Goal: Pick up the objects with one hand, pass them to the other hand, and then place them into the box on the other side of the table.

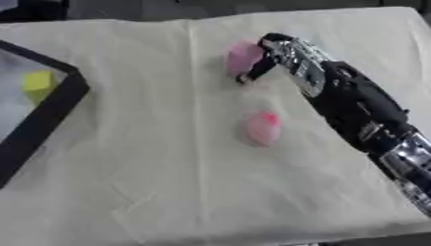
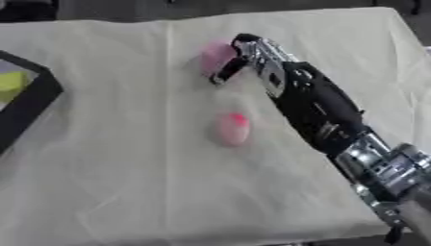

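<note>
At the far left sits the black-rimmed box (image 1: 50, 103) with a yellow block (image 1: 38, 82) inside. Mid-cloth lies a pink oval object (image 1: 262, 128), long axis running toward the far edge, redder end farthest. Beyond it, the right hand (image 1: 282, 53) curls against another pink object (image 1: 242, 57), thumb beneath; grasp unclear.

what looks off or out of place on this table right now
Nothing stands out. Two pink objects sit on the cream cloth: the far one at the right robot hand, the near one alone mid-table. A yellow block lies in the black box at left. The cloth shows only fold creases.
</note>
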Controlling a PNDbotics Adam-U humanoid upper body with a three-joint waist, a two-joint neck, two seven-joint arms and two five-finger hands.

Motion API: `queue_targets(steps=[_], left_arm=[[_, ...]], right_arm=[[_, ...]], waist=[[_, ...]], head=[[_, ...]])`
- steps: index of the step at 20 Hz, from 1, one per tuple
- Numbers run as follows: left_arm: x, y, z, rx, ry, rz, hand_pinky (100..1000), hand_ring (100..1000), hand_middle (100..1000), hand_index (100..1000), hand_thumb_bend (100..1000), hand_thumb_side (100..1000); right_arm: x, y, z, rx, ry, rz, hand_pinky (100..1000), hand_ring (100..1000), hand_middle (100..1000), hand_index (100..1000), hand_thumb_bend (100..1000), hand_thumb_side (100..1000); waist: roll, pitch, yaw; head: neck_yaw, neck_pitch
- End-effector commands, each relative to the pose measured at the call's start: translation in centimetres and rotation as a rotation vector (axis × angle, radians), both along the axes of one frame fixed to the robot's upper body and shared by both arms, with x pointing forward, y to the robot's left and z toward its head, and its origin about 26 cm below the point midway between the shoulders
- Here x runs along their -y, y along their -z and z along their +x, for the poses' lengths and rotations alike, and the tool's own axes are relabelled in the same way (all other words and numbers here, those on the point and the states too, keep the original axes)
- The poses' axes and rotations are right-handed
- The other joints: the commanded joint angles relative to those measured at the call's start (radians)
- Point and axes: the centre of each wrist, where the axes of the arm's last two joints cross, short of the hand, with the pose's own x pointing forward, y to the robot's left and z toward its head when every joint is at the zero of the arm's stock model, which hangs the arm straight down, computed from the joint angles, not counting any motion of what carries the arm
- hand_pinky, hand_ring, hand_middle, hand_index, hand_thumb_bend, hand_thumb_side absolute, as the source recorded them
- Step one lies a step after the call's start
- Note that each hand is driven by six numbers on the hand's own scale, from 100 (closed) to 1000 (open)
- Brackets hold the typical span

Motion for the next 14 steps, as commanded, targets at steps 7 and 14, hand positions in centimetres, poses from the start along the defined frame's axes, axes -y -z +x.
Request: queue_targets(steps=[7, 14], left_arm=[[-0.7, -1.1, -0.1, 0.030, -0.017, 0.014, 745, 679, 612, 703, 331, 471], [-0.8, -1.2, -0.1, 0.033, -0.020, 0.017, 745, 679, 612, 703, 330, 471]], right_arm=[[0.2, -1.7, 0.0, 0.048, 0.032, 0.084, 755, 695, 578, 681, 352, 469], [0.5, -3.2, -0.6, 0.071, 0.008, 0.165, 758, 682, 576, 683, 340, 413]], waist=[[0.006, -0.002, -0.002], [0.007, -0.004, -0.005]], head=[[0.000, -0.002], [0.006, -0.002]])
